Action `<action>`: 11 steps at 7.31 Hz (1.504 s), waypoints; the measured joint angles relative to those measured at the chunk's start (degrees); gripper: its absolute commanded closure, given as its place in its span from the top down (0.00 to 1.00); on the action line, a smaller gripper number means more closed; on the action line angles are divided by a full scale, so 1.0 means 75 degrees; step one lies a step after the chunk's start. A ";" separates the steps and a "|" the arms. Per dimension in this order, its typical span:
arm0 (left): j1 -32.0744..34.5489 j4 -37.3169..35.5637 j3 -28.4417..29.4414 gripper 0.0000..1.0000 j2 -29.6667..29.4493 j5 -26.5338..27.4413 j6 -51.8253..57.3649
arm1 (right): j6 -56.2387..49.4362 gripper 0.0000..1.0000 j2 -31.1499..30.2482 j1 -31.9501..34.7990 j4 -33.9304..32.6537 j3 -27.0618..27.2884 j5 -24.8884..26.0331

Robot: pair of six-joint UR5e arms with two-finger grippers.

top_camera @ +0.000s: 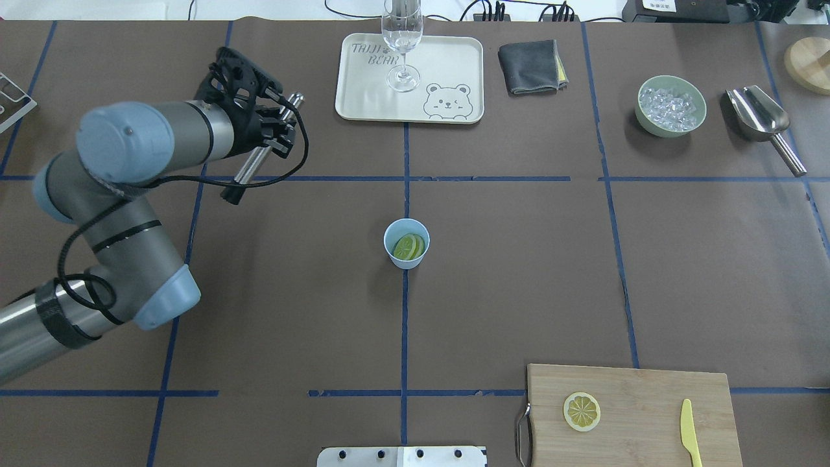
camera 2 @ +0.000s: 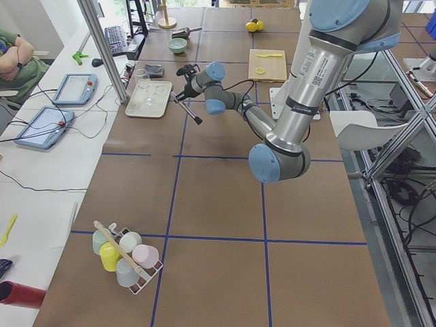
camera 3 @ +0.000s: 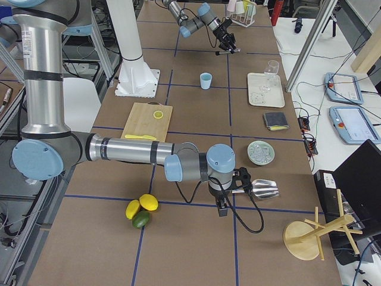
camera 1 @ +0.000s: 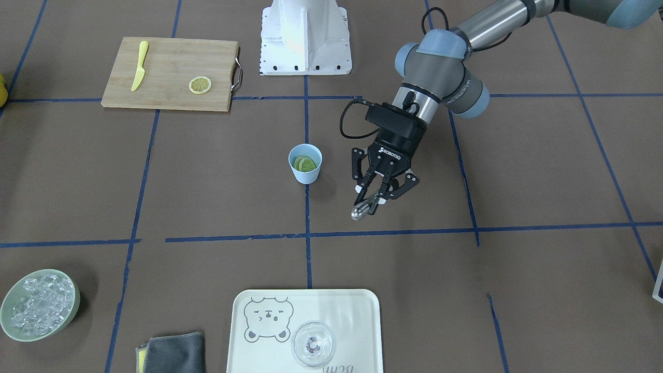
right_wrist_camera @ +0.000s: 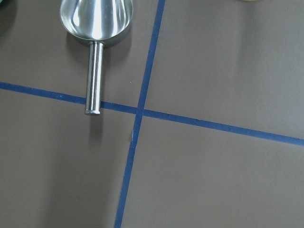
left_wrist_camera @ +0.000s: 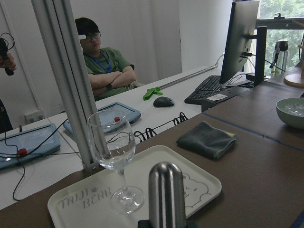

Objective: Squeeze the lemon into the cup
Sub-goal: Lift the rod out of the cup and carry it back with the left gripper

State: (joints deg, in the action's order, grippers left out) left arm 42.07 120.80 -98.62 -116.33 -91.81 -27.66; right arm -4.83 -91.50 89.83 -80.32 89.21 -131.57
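The lemon [top_camera: 409, 247] lies in the cup [top_camera: 404, 263] at the middle of the bench [top_camera: 519, 272], seemingly unpressed yet, while the left tool [camera 1: 373, 199] clamps a metal rod [top_camera: 254, 160] (a muddler, perhaps) well aside; the right tool is open.

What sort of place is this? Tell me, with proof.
Probably a robotics lab staged as a drink bar: left arm and right arm at a tape-gridded table, tablets on a side desk, plus a glass, ice bowl and cup.

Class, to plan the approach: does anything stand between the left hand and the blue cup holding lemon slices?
Nothing visible does. Only bare table lies between the left hand, shut on a metal rod, and the cup.
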 measured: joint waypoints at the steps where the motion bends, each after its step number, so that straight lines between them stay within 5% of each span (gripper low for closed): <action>1: 0.0333 -0.1225 -0.0301 0.00 0.0034 -0.0447 -0.0012 | -0.0003 1.00 0.0003 0.0000 0.0005 0.0000 0.0000; 2: 0.0602 -0.2101 -0.0440 0.00 0.0127 -0.0658 -0.0057 | -0.0008 1.00 0.0011 0.0000 0.0008 -0.0004 0.0000; 3: 0.0792 -0.2527 -0.0481 0.26 0.0351 -0.0797 -0.0201 | -0.0010 1.00 0.0018 0.0000 0.0009 -0.0006 0.0000; 6: 0.0954 -0.2673 -0.0409 0.23 0.1161 -0.1291 -0.2215 | -0.0012 1.00 0.0035 0.0000 0.0012 -0.0011 0.0005; 11: 0.0887 -0.1448 0.0226 0.24 0.2078 -0.1350 -0.3124 | -0.0012 1.00 0.0083 0.0000 0.0021 -0.0012 0.0010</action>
State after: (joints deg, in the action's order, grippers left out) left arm 48.72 109.94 -96.93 -100.74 -101.93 -51.09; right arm -4.92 -90.87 89.82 -80.16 89.12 -131.50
